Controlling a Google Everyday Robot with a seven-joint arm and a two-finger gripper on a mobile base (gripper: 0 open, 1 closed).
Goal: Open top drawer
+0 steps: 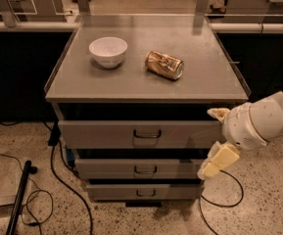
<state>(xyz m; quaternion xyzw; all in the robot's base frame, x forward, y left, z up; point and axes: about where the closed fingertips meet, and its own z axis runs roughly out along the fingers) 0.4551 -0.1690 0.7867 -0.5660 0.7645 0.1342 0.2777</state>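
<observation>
The top drawer (102,134) is the widest grey drawer of three, just under the cabinet top, with a small dark loop handle (147,134) at its centre. It looks shut or nearly shut. My gripper (213,138) is at the right end of the drawer front, to the right of the handle and apart from it. It is open, with one cream finger (218,113) up by the drawer's top corner and the other finger (215,162) lower, in front of the middle drawer (111,169).
A white bowl (108,51) and a tipped gold can (164,64) lie on the cabinet top (131,82). The bottom drawer (116,192) sits below. Black cables (58,180) and a dark pole (18,199) lie on the speckled floor at left. Counters stand behind.
</observation>
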